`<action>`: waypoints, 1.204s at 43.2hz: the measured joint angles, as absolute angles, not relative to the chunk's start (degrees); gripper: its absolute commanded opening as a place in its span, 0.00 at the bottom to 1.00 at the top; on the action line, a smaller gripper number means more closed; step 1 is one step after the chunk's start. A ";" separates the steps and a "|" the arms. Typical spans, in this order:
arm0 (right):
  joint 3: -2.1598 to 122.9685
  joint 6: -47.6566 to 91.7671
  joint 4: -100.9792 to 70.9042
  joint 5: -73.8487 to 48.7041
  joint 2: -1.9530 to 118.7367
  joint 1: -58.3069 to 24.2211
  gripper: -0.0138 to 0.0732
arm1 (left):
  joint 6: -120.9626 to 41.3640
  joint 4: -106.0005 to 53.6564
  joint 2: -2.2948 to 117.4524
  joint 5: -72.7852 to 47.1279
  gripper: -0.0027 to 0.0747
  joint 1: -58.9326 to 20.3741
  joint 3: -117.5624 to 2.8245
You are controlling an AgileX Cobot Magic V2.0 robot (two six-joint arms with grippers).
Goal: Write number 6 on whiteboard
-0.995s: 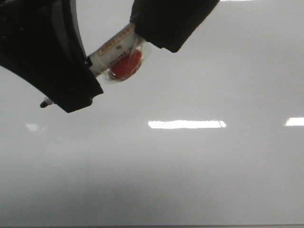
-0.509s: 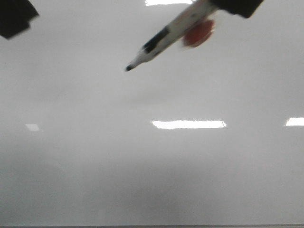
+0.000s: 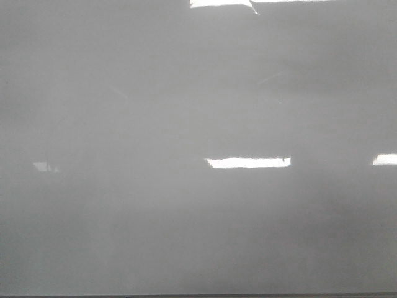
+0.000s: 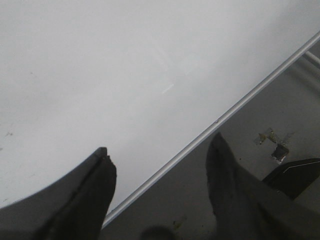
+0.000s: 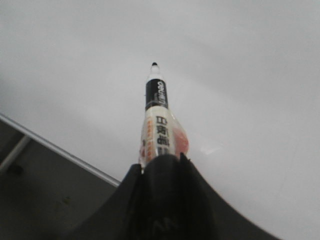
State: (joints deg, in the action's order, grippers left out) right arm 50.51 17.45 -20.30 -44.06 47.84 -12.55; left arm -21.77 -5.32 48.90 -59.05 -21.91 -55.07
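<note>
Pale grey whiteboard (image 3: 186, 205) fills the front view, glossy, with bright light reflections and no digit 6 visible on it in any view. Left gripper (image 4: 160, 165): fingers (image 4: 97, 172) spread, nothing between them, over the board's metal edge (image 4: 210, 130). Right gripper (image 5: 162, 160): fingers pinching a marker (image 5: 157, 117), black tip pointing out over the board.

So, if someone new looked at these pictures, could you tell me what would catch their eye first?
Probably the marker in the right wrist view, clamped in the right gripper with its uncapped black tip pointing out over the whiteboard. In the front view the board is bare apart from bright light reflections; no digit shows. In the left wrist view, the left gripper is open and empty, straddling the board's metal edge.
</note>
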 measured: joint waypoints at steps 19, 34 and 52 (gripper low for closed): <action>44.11 35.64 -43.31 -28.82 56.40 -12.29 0.08 | -21.56 -5.46 48.90 -56.87 0.55 -21.64 -55.02; 50.41 43.01 -47.76 -24.97 66.67 -12.29 0.08 | -21.56 -5.48 48.90 -56.87 0.55 -21.64 -55.02; 57.46 43.37 -47.87 -23.58 77.29 -12.29 0.08 | -21.56 -5.58 48.90 -56.49 0.55 -21.64 -55.02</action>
